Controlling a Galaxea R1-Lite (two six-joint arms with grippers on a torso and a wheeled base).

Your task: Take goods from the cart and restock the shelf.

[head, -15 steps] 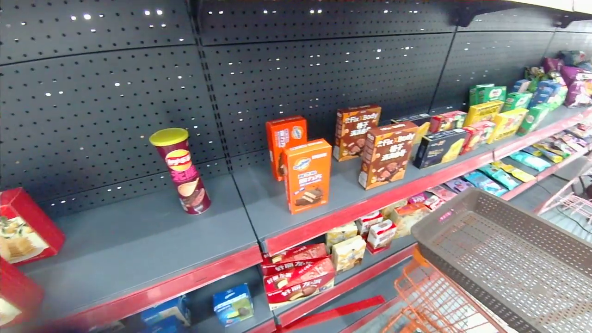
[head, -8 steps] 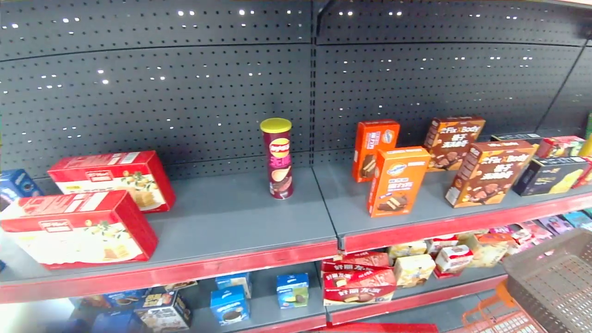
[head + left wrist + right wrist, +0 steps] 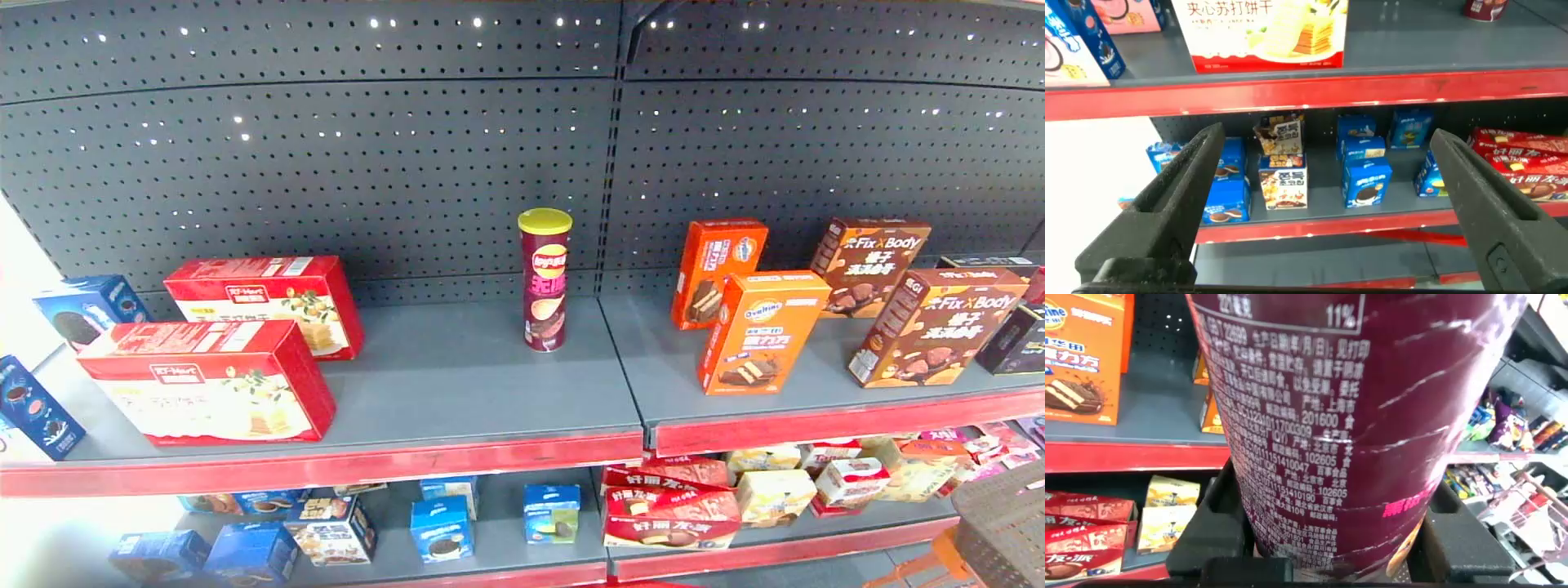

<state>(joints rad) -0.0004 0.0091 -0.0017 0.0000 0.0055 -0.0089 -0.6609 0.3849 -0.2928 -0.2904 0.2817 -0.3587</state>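
Your right pincer point(image 3: 1335, 535) is clamping a glossy, cylindrical maroon can point(image 3: 1355, 416) squarely between its black fingers, your left pincer point(image 3: 1327, 200) is hanging wide open, and a matching yellow-lidded can point(image 3: 545, 279) is standing upright at the head view's centre on the matte grey shelf point(image 3: 457, 384).

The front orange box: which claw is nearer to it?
Right. The right claw, holding a purple can, is close by the orange box; the left claw is farther off, below the front red box.
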